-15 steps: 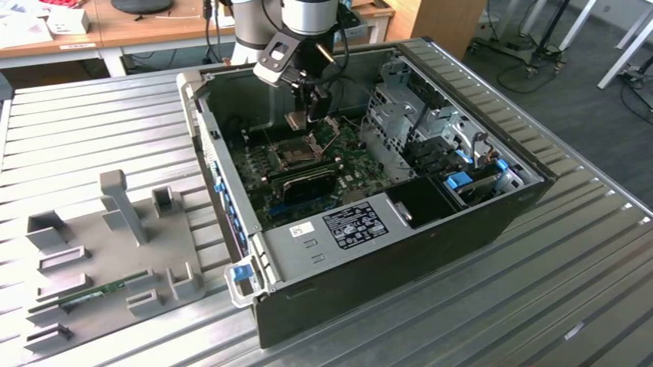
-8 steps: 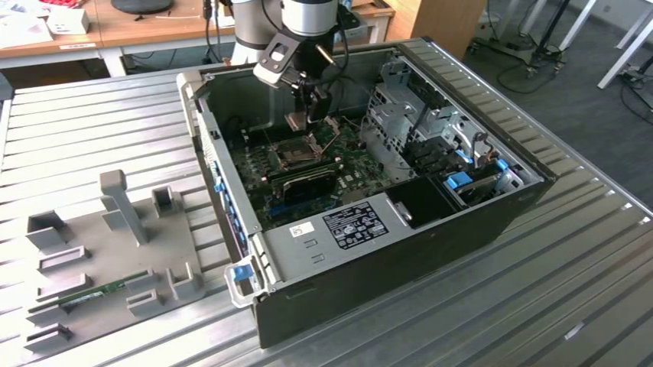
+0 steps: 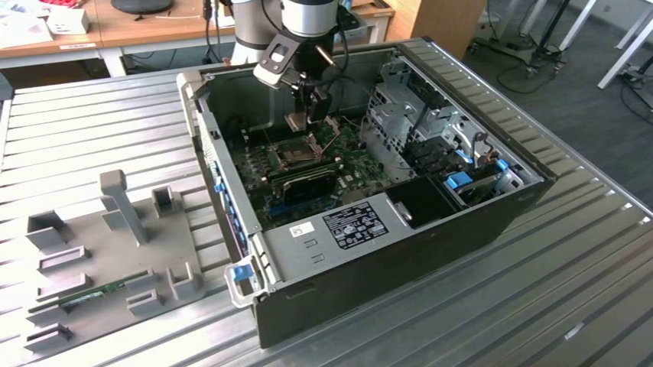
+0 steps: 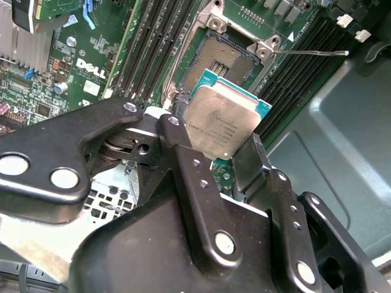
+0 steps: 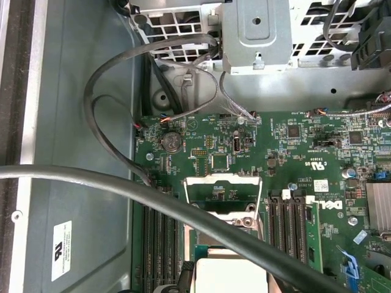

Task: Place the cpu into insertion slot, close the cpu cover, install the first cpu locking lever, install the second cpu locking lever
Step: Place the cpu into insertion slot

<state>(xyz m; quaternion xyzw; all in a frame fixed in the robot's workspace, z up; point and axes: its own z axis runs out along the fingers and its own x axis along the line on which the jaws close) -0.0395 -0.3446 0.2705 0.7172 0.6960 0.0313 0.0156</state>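
My gripper (image 4: pixel 217 145) is shut on the cpu (image 4: pixel 223 122), a square chip with a silvery-tan face and a green edge, held by two opposite sides between black fingers (image 4: pixel 183 152). It hangs just above and slightly to one side of the insertion slot (image 4: pixel 217 61), whose dark pin field lies uncovered inside a silvery rim. In the first wrist view the cpu (image 5: pixel 229 271) sits near the slot (image 5: pixel 214 215), and the cpu cover (image 5: pixel 221 180) stands raised behind it. A thin locking lever (image 4: pixel 311 53) sticks out sideways. In the exterior view the gripper (image 3: pixel 311 115) hovers over the socket (image 3: pixel 296 153).
The open computer case (image 3: pixel 490 222) lies on a ribbed metal table. Long black memory slots (image 4: pixel 149 49) flank the socket. A thick grey cable (image 5: pixel 122 183) crosses in front of the first wrist camera. A drive cage (image 3: pixel 408 115) and a grey fixture plate (image 3: pixel 112 252) stand nearby.
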